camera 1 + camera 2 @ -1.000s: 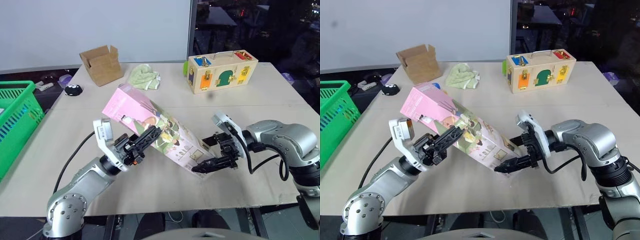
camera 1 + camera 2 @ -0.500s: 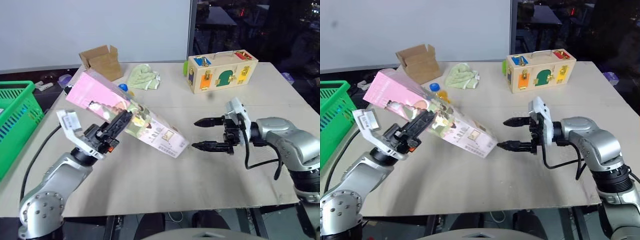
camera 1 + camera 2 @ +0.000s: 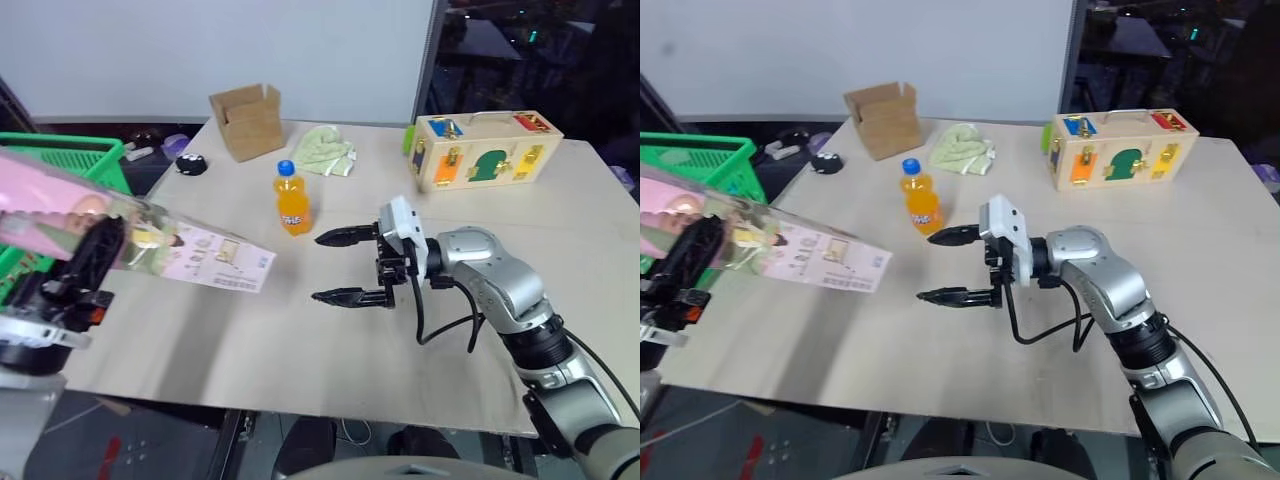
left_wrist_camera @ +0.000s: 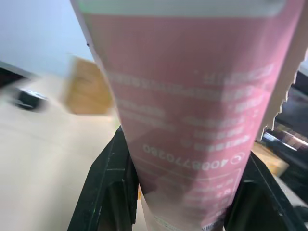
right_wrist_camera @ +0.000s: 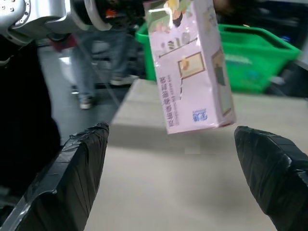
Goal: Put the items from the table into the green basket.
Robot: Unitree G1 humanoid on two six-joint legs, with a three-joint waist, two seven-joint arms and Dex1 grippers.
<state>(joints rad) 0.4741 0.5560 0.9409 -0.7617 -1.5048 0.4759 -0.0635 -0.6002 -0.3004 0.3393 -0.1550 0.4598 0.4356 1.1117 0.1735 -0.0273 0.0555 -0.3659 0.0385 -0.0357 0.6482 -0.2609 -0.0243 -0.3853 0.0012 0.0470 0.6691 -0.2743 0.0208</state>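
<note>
Now left claw (image 3: 85, 265) clamps pink carton (image 3: 190, 255); right claw (image 3: 335, 266) gapes wide, empty.

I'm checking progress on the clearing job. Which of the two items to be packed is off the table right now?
The pink carton: the left gripper holds it in the air, while the orange soda bottle stands upright on the table.

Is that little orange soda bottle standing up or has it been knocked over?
Standing up. The orange soda bottle rests on its base on the table, blue cap on top, with nothing touching it.
</note>
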